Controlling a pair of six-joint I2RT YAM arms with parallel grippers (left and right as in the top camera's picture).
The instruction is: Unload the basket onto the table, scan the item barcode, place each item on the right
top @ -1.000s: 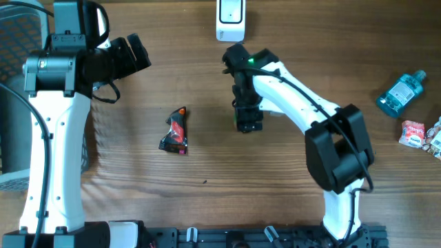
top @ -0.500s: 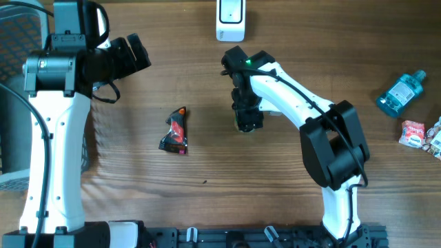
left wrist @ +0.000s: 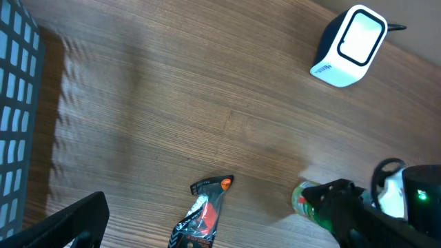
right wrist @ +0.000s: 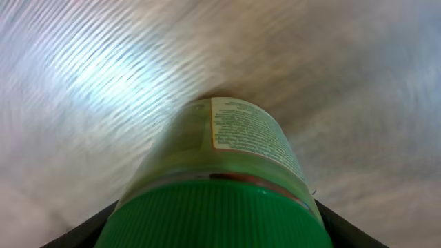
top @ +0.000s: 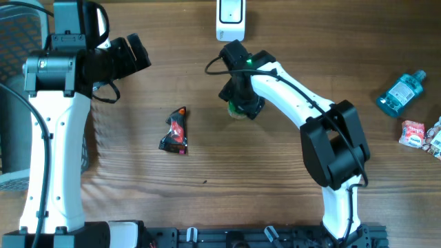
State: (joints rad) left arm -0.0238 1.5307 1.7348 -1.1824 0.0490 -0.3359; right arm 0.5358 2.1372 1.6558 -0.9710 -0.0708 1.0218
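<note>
My right jaws pinch the green-capped plastic bottle [right wrist: 241, 138], its lid pointing up; the white boxy scanner [top: 231, 21] sits near, toward the frame's top.

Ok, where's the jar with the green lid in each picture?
Overhead: the jar is top middle, a little below the white scanner.
Left wrist: the jar is bottom right, only partly showing; the scanner is top right.
Right wrist: the jar fills the bottom middle, green lid nearest.
Shared landmark: the scanner, seen in the overhead and left wrist views only.
</note>
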